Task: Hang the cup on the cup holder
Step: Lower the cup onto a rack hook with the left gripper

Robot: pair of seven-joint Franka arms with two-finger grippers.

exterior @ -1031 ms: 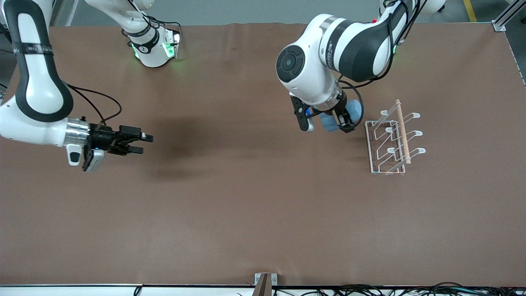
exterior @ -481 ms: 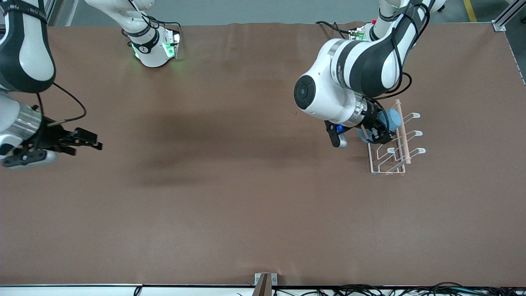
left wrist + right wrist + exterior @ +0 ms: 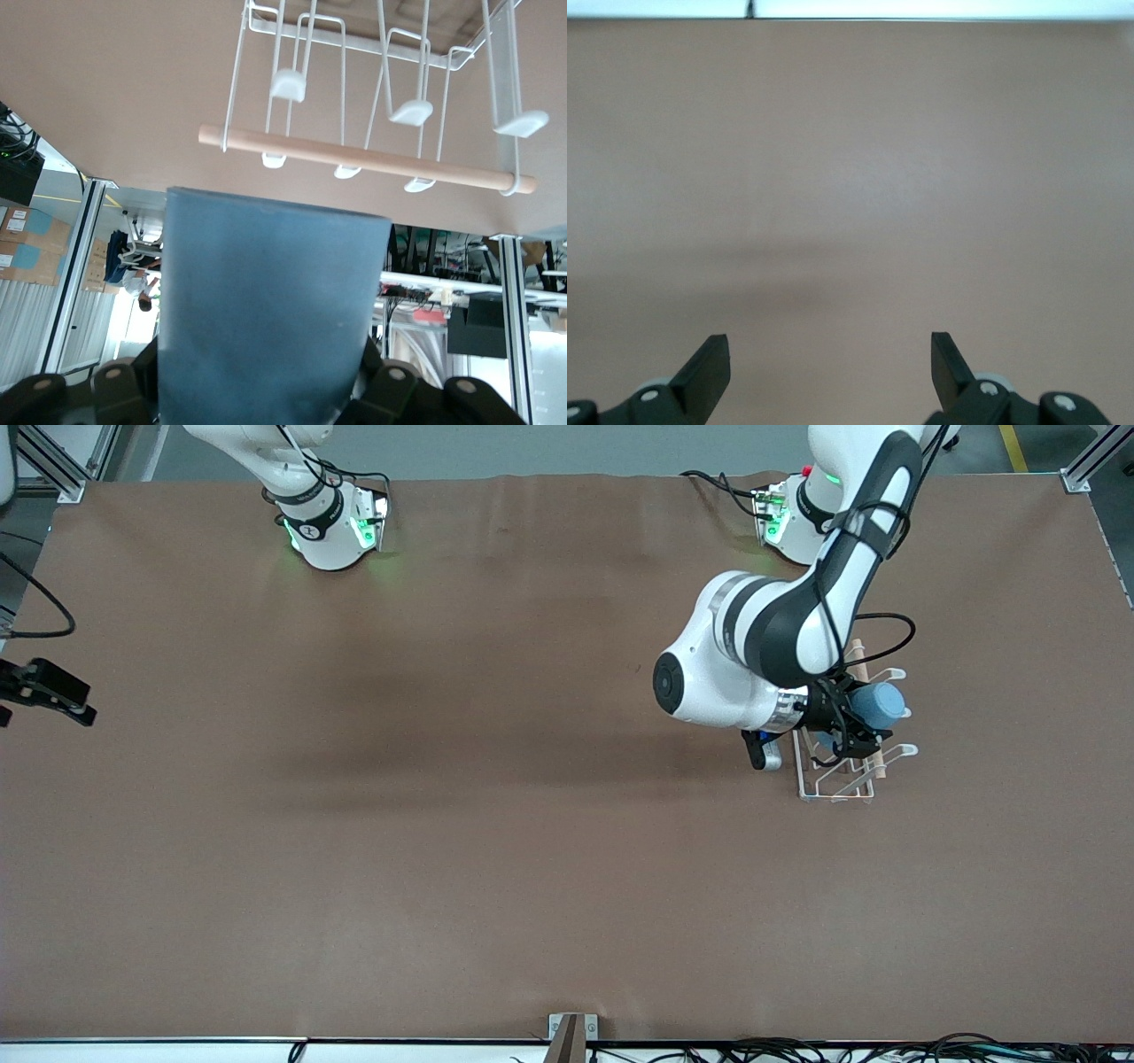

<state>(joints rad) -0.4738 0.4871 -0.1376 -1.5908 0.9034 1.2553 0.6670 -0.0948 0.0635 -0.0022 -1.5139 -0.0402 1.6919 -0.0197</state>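
Observation:
The light-blue cup [image 3: 879, 704] is held sideways in the air in my left gripper [image 3: 856, 723], which is shut on it. It hangs over the cup holder [image 3: 833, 795], a white wire rack, just above the rack's wooden rod [image 3: 859, 657]. In the left wrist view the cup [image 3: 270, 310] fills the foreground with its wider end pointing away from the hand. The wooden rod [image 3: 372, 161] and the loop-tipped prongs [image 3: 288, 84] lie close past that end. My right gripper [image 3: 49, 691] waits open over the table's edge at the right arm's end, nothing between its fingers [image 3: 709, 363].
The two arm bases [image 3: 332, 531] [image 3: 788, 522] stand along the table's edge farthest from the front camera. Cables [image 3: 797, 1050] and a small bracket [image 3: 571, 1032] line the edge nearest that camera. Brown mat [image 3: 496, 824] covers the table.
My left arm has carried the cup from beside the rack to above its rod and prongs. My right arm has drawn back to the table's edge at its own end.

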